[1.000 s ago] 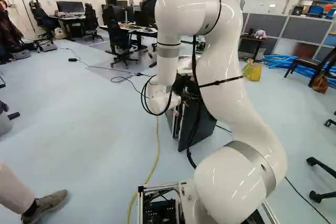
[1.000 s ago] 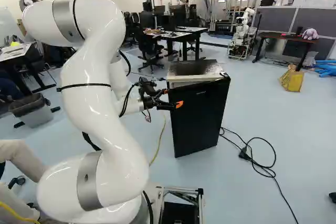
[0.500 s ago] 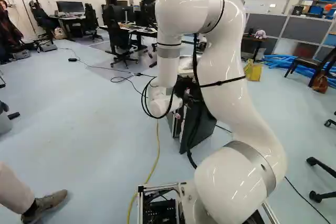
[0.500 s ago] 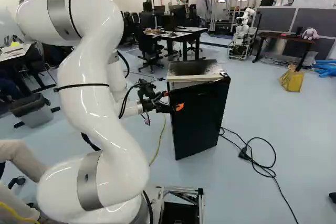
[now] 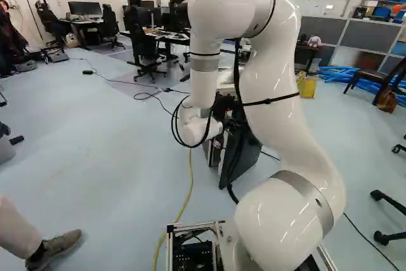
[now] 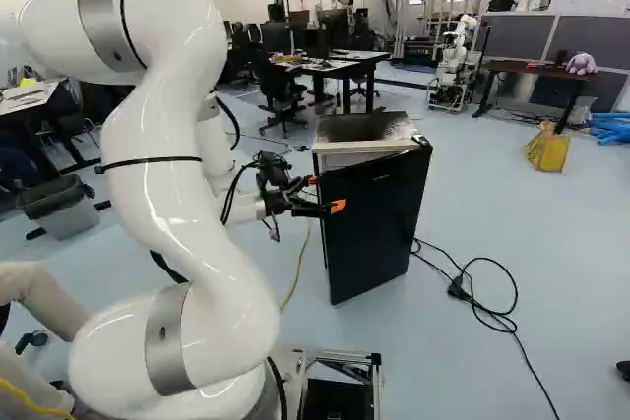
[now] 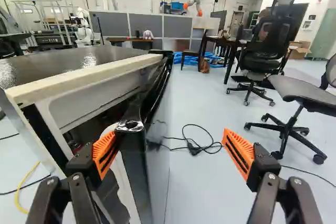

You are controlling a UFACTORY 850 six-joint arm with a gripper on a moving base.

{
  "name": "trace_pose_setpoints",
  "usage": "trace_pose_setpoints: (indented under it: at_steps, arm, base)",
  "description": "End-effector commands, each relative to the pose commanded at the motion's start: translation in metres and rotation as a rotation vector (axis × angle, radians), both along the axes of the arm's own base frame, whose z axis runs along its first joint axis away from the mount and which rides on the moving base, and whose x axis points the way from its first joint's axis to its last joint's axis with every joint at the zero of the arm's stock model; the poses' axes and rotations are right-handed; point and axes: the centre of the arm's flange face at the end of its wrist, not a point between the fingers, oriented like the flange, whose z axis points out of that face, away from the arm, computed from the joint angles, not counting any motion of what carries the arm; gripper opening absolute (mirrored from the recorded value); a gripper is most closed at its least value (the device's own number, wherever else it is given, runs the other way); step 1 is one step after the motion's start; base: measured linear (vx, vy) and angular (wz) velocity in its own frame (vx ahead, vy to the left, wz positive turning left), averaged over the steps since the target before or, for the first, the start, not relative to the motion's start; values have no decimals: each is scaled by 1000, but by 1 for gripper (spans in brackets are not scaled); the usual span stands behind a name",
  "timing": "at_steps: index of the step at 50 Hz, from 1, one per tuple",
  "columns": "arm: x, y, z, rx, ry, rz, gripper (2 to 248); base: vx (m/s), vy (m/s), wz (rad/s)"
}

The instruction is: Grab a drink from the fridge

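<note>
Hand [image 6: 325, 193] spread wide around edge of ajar fridge door [image 7: 159, 166].

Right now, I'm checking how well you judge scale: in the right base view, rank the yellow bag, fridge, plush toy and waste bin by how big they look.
Largest to smallest:
1. Fridge
2. Waste bin
3. Yellow bag
4. Plush toy
This ranks apparent size only.

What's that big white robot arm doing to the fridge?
The robot arm is at the fridge, whose black door is partly open. Its end effector is open around the door's edge: one orange pad inside, the other outside, not squeezing it. It's meant to grab a drink, but doesn't have one yet.
</note>
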Motion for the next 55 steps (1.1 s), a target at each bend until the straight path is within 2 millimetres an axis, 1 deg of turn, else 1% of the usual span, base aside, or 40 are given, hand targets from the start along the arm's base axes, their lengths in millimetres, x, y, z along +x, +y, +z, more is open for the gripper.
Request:
trace_pose_setpoints:
  at_steps: [20, 44, 55]
  arm:
    - [-16, -7, 1, -9, 20, -22, 247]
    - [-18, -19, 1, -10, 21, -75, 247]
    - [-22, -24, 1, -13, 26, -97, 247]
  base:
    - [0, 0, 0]
    - [0, 0, 0]
    - [0, 0, 0]
